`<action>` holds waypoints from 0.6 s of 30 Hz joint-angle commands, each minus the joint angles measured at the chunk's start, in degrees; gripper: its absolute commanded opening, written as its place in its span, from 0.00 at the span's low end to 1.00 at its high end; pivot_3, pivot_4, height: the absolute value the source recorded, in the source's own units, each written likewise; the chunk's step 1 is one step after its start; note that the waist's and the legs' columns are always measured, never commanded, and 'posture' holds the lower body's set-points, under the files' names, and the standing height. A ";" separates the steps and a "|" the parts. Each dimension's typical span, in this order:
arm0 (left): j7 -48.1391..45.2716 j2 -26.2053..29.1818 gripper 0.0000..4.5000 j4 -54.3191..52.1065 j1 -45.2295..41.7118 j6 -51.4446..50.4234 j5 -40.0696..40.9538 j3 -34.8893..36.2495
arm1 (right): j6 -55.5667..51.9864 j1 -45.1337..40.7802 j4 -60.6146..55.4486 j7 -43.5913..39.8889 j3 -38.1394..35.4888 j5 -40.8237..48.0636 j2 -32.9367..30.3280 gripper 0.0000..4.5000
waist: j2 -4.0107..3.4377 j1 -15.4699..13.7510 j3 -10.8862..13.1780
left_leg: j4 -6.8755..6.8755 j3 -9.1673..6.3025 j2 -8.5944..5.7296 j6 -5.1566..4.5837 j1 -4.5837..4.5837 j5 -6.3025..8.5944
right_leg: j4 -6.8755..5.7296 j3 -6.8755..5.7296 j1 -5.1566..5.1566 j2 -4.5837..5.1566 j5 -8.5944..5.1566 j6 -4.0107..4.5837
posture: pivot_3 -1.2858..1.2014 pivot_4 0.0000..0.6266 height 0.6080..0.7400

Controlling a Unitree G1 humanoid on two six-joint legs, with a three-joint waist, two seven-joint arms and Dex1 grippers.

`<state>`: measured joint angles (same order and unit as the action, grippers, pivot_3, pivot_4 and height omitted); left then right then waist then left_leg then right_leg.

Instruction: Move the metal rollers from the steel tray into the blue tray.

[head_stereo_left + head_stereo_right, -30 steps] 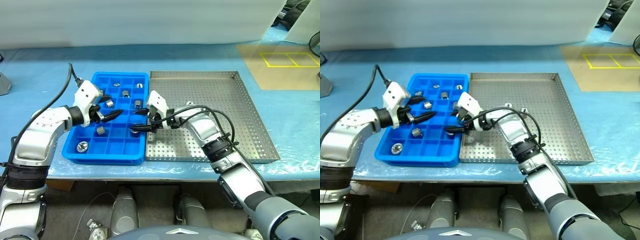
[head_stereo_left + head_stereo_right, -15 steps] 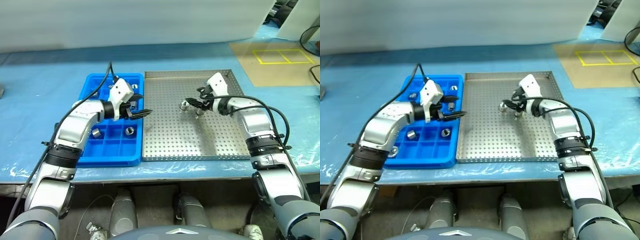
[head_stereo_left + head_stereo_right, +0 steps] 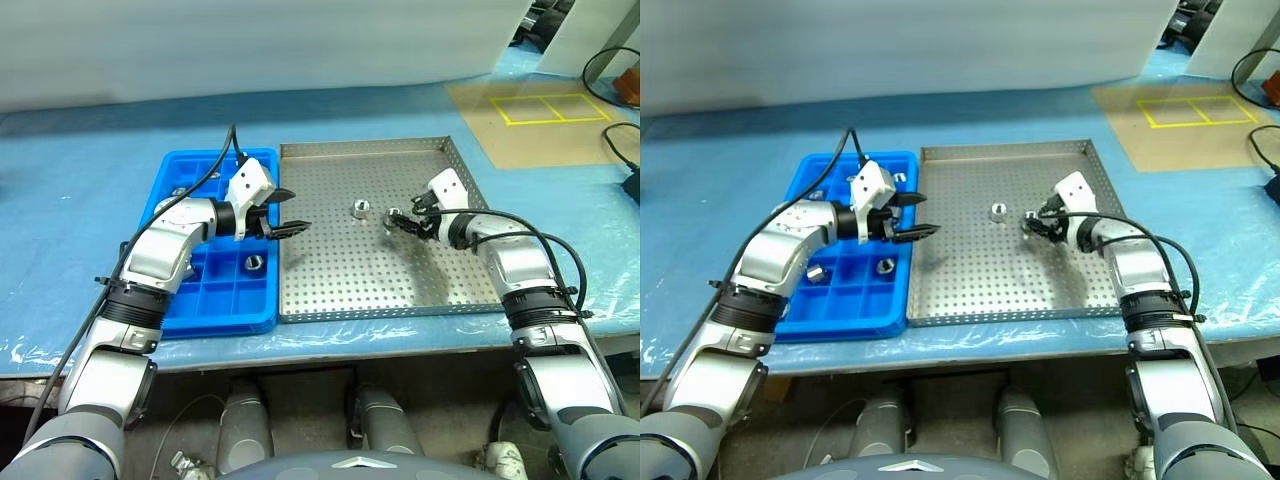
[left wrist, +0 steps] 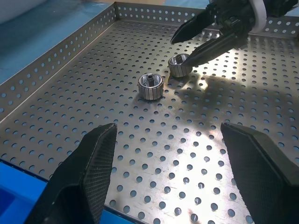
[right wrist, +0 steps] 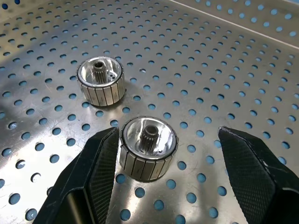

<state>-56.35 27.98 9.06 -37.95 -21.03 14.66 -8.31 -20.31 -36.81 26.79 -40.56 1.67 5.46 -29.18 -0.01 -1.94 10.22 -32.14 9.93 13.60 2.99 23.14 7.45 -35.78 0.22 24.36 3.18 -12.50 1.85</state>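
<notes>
Right gripper (image 5: pixel 163 154): jaws wide apart, holding nothing; the near roller (image 5: pixel 148 148) stands between its fingers, just beside one of them.
Second roller (image 5: pixel 101 81): near, just past the fingertips, on the steel tray (image 3: pixel 340 280).
Left gripper (image 3: pixel 287 210): jaws wide, empty, over the tray edge beside the blue tray (image 3: pixel 215 315).
Blue tray: holds several rollers (image 3: pixel 254 263).

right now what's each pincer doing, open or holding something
Left pincer: open, empty, over the steel tray near its edge by the blue tray.
Right pincer: open, straddling one metal roller, not closed on it.
</notes>
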 commanded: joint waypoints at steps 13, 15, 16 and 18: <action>0.46 1.28 0.83 -2.11 1.45 0.38 -0.42 1.33 | 6.39 -3.39 8.89 1.51 0.40 -2.63 3.05 0.57 | 0.00 -0.04 0.00 | -0.07 0.00 0.02 -0.02 -0.03 0.01 | -0.05 -0.01 -0.02 0.00 0.02 0.03 | 0.44 0.24 1.00; 0.46 1.40 0.83 -2.30 1.66 0.33 -0.38 1.35 | 6.76 -3.67 9.54 2.01 0.52 -3.08 3.14 0.43 | -0.01 0.00 0.00 | -0.09 0.00 0.02 -0.02 -0.07 0.01 | -0.06 -0.01 -0.04 0.00 0.10 0.06 | 0.44 0.24 1.00; 0.38 1.48 0.83 -2.45 1.79 0.26 -0.29 1.40 | 6.90 -3.45 8.94 1.02 0.35 -2.50 3.19 0.40 | -0.01 -0.02 0.00 | -0.09 0.00 0.02 -0.04 -0.08 0.02 | -0.05 0.00 -0.04 0.01 0.14 0.06 | 0.44 0.24 1.00; 0.15 1.87 0.83 -2.89 2.14 0.15 -0.16 1.56 | 6.42 -2.94 6.82 -0.54 0.61 -2.00 3.12 0.39 | -0.01 -0.10 0.00 | -0.10 0.00 0.02 -0.13 -0.08 0.07 | -0.05 -0.01 -0.04 0.02 0.20 0.07 | 0.44 0.24 1.00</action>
<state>-56.01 28.98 8.39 -35.71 -21.07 14.06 -8.22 -14.45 -39.18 36.15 -40.31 2.54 2.99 -25.76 -0.02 -2.04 10.22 -32.24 9.93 13.63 2.86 23.06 7.52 -35.84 0.20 24.32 3.20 -12.29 1.93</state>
